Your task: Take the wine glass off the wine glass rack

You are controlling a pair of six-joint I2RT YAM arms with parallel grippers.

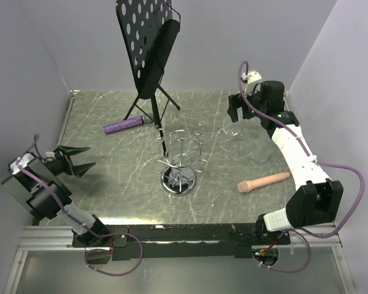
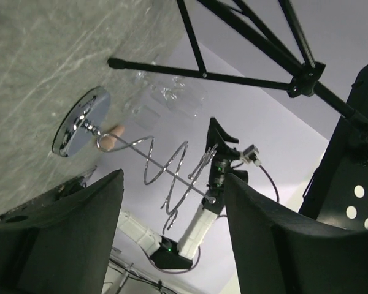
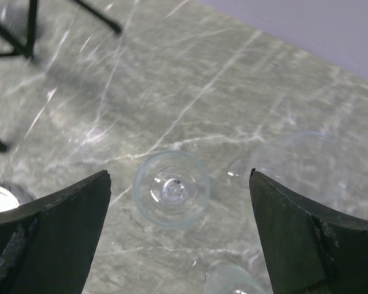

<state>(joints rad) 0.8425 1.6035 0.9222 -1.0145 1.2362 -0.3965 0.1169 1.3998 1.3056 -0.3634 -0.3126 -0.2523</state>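
Note:
The chrome wine glass rack [image 1: 178, 163] stands mid-table on its round shiny base; I see no glass hanging on its wire loops. It also shows in the left wrist view [image 2: 162, 165]. A clear wine glass [image 3: 172, 188] stands upright on the table, straight below my right gripper [image 3: 180, 173], which is open and hovers above it without touching. In the top view that gripper [image 1: 240, 116] is right of the rack, over the glass [image 1: 234, 131]. A second clear glass [image 3: 306, 160] stands beside it and a third [image 3: 230, 282] shows at the bottom edge. My left gripper [image 1: 91, 156] is open and empty, far left.
A black perforated music stand [image 1: 148, 49] on a tripod stands behind the rack. A purple cylinder [image 1: 124, 125] lies by its legs. A peach-coloured rod [image 1: 264, 181] lies near the right arm. Grey walls close in the left, back and right sides.

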